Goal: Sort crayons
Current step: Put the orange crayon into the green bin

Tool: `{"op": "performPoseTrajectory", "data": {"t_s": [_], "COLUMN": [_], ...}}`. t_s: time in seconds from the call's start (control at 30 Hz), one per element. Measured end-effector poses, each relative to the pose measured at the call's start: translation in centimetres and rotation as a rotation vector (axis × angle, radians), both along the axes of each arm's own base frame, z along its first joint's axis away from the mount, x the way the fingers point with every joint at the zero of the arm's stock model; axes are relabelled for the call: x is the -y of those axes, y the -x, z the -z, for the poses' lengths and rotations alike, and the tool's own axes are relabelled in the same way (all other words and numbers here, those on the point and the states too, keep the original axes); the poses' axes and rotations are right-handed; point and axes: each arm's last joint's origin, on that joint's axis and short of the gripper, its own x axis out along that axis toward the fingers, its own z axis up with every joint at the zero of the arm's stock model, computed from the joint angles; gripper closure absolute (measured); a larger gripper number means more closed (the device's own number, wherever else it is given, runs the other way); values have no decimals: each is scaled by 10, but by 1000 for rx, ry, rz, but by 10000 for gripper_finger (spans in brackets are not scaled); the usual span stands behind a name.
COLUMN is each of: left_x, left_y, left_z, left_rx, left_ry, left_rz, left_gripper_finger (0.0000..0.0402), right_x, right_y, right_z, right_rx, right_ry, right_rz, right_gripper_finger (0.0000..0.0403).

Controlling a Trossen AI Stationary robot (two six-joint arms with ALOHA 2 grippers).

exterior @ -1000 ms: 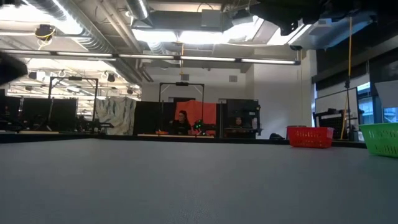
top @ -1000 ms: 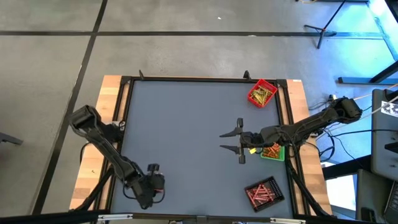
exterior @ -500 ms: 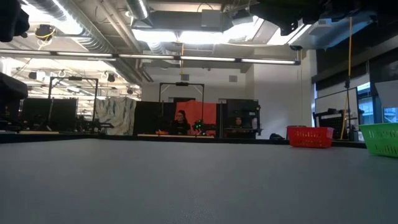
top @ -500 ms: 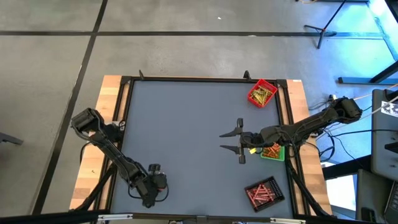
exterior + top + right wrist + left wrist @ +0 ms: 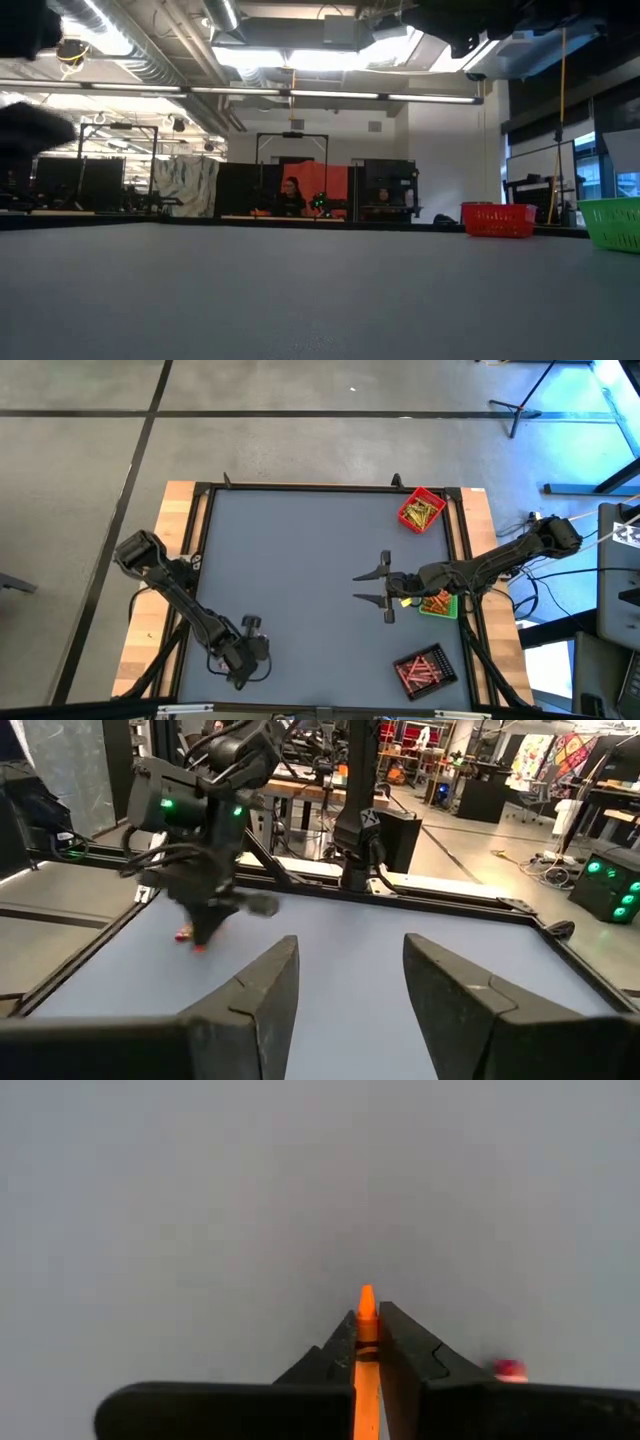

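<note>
**Orange crayon pinched at the table's near-left corner**

Grey matting (image 5: pixel 300 570) covers the whole table, framed by a dark rail and pale wooden edges, with a concrete floor around it. A workshop with ceiling lights, racks and seated people is seen beyond the far edge in the low view.

The left gripper (image 5: pixel 240 665) is held low over the mat near the table's front-left corner. Its fingers are pressed together on an orange crayon (image 5: pixel 366 1355), whose tip juts forward just past the fingertips (image 5: pixel 340 1348); this grip is shown only by the left wrist view, since from above the crayon is hidden under the gripper. A small reddish object (image 5: pixel 510 1370) is seen just beside one finger, too blurred to identify. In the right wrist view the same gripper (image 5: pixel 205 925) is seen far across the mat, with a reddish speck at its tip.

The right gripper (image 5: pixel 375 588) is held out over the mat with its fingers (image 5: pixel 262 995) spread apart and nothing between them. Just behind it, under the right arm, a green tray (image 5: pixel 440 606) holding orange crayons is partly covered. Farther beyond it sits a red tray (image 5: pixel 421 510) of yellowish crayons, and on its other side a black tray (image 5: pixel 424 669) of red crayons (image 5: pixel 420 670). The black tray is missing from the low view, where only the red tray (image 5: pixel 497 220) and a cut-off green tray (image 5: pixel 612 223) are seen.
</note>
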Motion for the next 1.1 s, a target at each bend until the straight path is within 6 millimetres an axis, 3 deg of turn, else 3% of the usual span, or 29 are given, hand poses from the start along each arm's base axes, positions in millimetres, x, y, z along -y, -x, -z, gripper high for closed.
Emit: {"op": "performPoseTrajectory", "data": {"t_s": [0.13, 0.33, 0.5, 0.8, 0.97, 1.1], "left_x": [-1, 4, 3, -31, -52, -58], "left_y": [-12, -38, -62, -91, -92, -87], "left_z": [-34, -78, -98, -98, -94, -91], "left_rx": [140, 451, 692, 987, 1170, 1241], "left_ry": [-145, -305, -381, -365, -328, -292], "left_rz": [35, 65, 88, 44, -66, -94], "left_gripper_finger": [398, 393, 387, 393, 393, 393], "right_x": [-4, -7, -9, -13, -19, -25], "right_y": [-2, -8, -12, -23, -39, -57], "right_z": [3, 9, 16, 25, 29, 31], "right_rx": [-13, -19, -36, 11, -9, -17], "right_ry": [-37, -61, -89, -95, -73, -36], "right_rz": [-106, -130, -144, -156, -156, -156], "right_gripper_finger": [216, 154, 126, 123, 123, 123]}}
